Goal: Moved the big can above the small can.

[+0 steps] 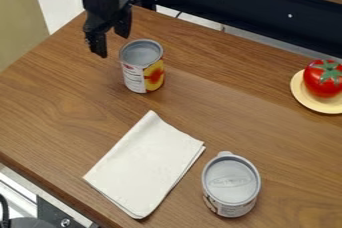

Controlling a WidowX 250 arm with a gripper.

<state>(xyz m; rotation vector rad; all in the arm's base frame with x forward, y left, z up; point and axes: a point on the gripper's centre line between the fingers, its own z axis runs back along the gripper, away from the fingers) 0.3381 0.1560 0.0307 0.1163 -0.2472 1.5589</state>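
The job looks to be at the grasp: the gripper (111,43) hangs just beside the big can (153,75), off its upper left side, jaws wide apart with nothing between them. The big can, which I take to be the taller one with the yellow and red label, stands upright on the worktop (227,104). The small can (231,182) stands upright near the lower edge, to the right of the cloth (147,164).

To do it well, the jaws should first be centred over the big can, high enough to clear its rim, then go straight down with one on each side. The can looks nearly as broad as the gap, so an off-centre descent could land a tip on the rim or tip the can over. A grip well down the wall, closed evenly, should hold the smooth round side best. The lift should clear the cloth, whose corner lies roughly between the cans. If "above" means stacked, the can needs to be lowered level and centred on the small can's lid before letting go.
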